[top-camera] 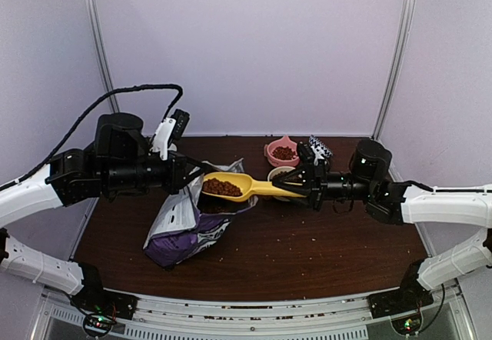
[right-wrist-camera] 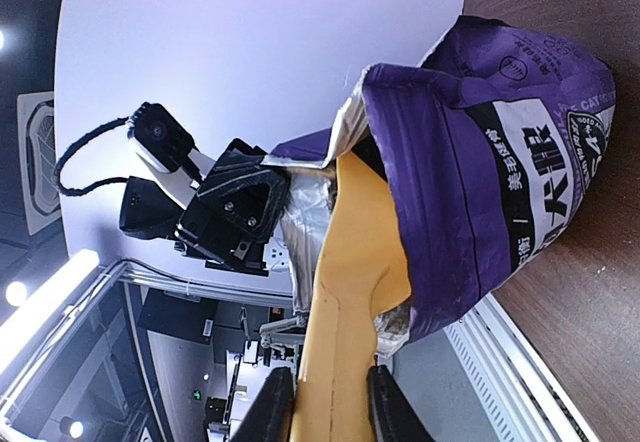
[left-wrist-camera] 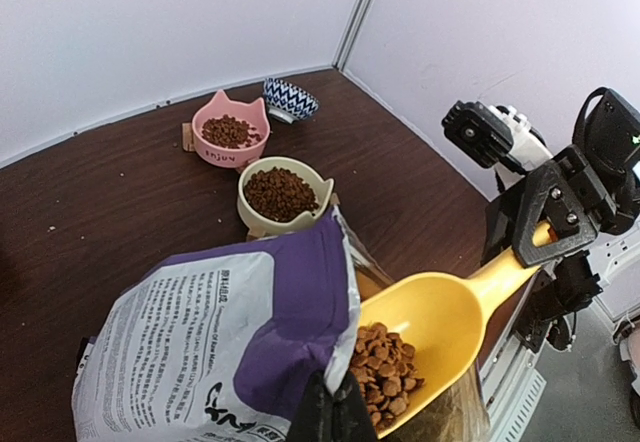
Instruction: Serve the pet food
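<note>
The purple pet food bag (top-camera: pixel 188 228) lies slumped on the table, and my left gripper (left-wrist-camera: pixel 335 417) is shut on its top edge (left-wrist-camera: pixel 345 292), holding the mouth up. My right gripper (right-wrist-camera: pixel 330 407) is shut on the handle of a yellow scoop (right-wrist-camera: pixel 350 282). The scoop (top-camera: pixel 242 186) hangs level just above the bag's mouth, with a heap of brown kibble (left-wrist-camera: pixel 385 367) in its bowl. From above, the right gripper (top-camera: pixel 304 188) is right of the bag and the left gripper (top-camera: pixel 184 175) is at the bag's upper left.
A cream bowl (left-wrist-camera: pixel 255 217) and a pink cat-eared bowl (left-wrist-camera: pixel 215 154) stand to the right of the bag, towards the back, both with kibble in them. A blue patterned bowl (left-wrist-camera: pixel 290 97) sits by the back wall. Loose crumbs dot the brown table (top-camera: pixel 323 248).
</note>
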Available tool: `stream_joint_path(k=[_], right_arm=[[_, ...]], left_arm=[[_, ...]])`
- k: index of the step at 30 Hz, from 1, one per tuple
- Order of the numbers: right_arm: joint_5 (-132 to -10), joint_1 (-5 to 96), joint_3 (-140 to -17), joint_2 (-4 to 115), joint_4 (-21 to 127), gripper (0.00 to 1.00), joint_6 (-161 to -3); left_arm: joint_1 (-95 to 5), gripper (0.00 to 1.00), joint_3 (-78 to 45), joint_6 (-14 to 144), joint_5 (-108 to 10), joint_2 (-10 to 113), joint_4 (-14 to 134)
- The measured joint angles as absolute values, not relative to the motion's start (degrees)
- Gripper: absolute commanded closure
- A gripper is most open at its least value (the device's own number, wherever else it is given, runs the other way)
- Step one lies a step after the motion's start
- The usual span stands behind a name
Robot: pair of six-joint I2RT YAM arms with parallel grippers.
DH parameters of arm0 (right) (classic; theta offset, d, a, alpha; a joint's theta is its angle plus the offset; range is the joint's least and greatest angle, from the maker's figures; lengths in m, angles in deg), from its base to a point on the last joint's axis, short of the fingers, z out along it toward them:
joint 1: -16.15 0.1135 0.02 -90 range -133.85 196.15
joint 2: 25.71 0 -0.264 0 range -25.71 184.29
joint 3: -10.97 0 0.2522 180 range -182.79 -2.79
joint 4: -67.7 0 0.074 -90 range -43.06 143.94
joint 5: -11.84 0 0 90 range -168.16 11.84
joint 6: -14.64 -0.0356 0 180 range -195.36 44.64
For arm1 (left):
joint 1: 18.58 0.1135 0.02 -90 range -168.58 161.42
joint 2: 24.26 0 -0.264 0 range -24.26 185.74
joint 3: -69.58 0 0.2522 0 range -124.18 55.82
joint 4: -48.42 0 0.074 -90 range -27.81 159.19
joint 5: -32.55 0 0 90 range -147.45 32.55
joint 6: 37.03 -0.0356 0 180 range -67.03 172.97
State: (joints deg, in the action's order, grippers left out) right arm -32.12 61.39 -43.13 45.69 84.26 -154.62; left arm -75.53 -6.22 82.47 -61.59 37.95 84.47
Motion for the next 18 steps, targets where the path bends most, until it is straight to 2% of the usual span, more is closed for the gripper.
stream_joint_path(k=[18], right_arm=[[-29.5,59.8,-37.7,40.9,98.5,1.00,-163.3]], left_arm=[[-74.8,1.00,-6.2,83.3,-63.6,37.4,84.5]])
